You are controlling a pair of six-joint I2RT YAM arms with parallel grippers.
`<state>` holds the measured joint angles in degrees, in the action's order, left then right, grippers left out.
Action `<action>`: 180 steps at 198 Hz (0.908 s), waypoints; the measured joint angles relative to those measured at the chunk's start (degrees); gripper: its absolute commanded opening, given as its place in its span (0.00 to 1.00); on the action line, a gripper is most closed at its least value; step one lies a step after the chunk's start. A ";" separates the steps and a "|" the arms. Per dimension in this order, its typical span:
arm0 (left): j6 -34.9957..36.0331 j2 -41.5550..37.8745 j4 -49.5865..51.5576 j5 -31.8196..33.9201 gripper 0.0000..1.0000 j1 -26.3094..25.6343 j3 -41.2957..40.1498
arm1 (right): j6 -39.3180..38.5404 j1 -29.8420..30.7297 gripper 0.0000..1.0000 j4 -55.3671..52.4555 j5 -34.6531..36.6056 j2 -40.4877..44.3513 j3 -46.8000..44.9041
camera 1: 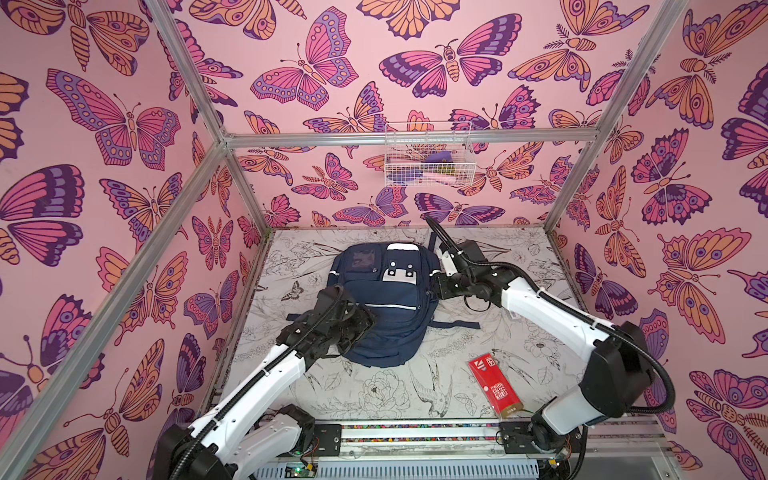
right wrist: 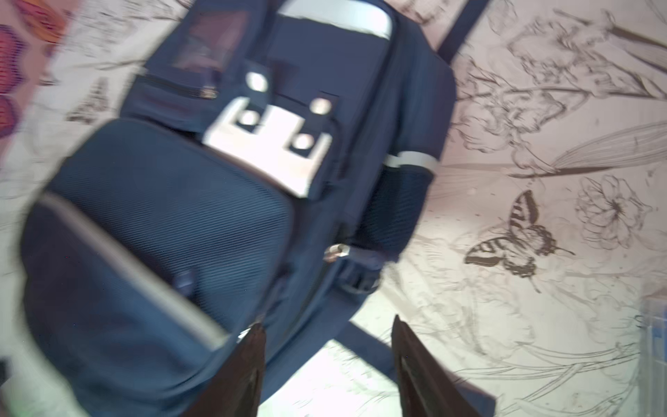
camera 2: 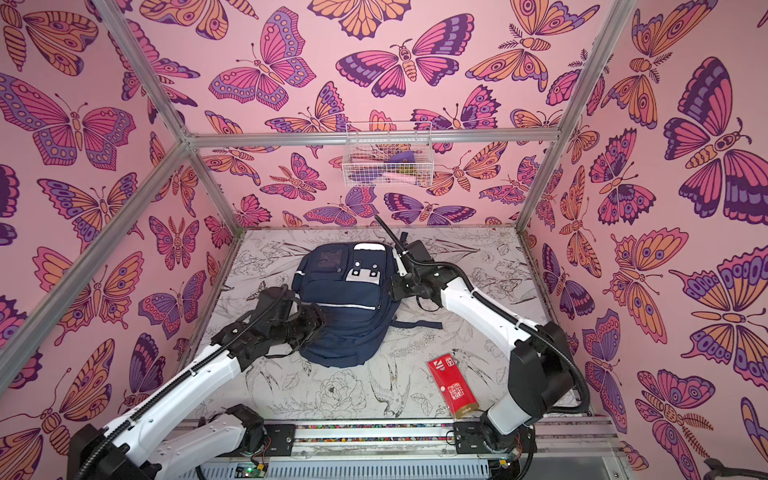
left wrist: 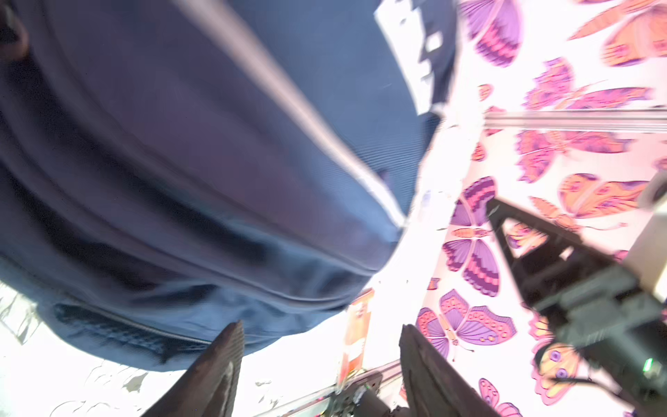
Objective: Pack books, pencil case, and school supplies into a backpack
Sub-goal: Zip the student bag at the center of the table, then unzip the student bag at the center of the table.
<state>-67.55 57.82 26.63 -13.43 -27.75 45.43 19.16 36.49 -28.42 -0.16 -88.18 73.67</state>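
Note:
The navy backpack (camera 1: 386, 299) (camera 2: 351, 299) lies flat in the middle of the table, front pockets and white patch facing up, zips shut. My left gripper (camera 1: 362, 322) (left wrist: 321, 326) is open at its lower left side, nothing between the fingers. My right gripper (camera 1: 435, 286) (right wrist: 326, 323) is open at the backpack's right side, over a loose strap (right wrist: 364, 343), holding nothing. In both wrist views the backpack (left wrist: 180, 162) (right wrist: 173, 216) fills much of the picture. The books and the pencil case are out of view.
A red flat carton (camera 1: 494, 384) (camera 2: 453, 386) (left wrist: 357, 332) lies on the table near the front right, beside the right arm's base. A white wire basket (camera 1: 428, 156) with small items hangs on the back wall. Metal frame posts stand at the table's corners.

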 measured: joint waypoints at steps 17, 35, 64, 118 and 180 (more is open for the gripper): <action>-0.09 0.74 0.44 0.46 0.73 0.04 1.25 | 2.27 3.58 0.57 -0.57 0.87 1.33 -0.02; -0.44 3.93 0.50 0.37 0.72 0.04 2.40 | 4.72 7.02 0.56 -1.46 2.10 1.38 -0.26; -0.92 10.69 0.26 -0.33 0.71 -0.04 4.87 | 9.25 9.77 0.56 -2.71 2.10 1.38 -1.25; -3.13 18.49 -2.67 -1.57 0.68 -0.83 5.75 | 16.52 9.73 0.52 -2.80 -0.57 0.83 -1.66; -3.82 24.55 -3.43 -2.03 0.32 -0.94 8.39 | 18.36 9.75 0.50 -2.84 -1.62 0.81 -2.64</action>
<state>-71.37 82.37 23.20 -15.46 -28.69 53.82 37.52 46.24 -31.27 -1.78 -87.37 71.02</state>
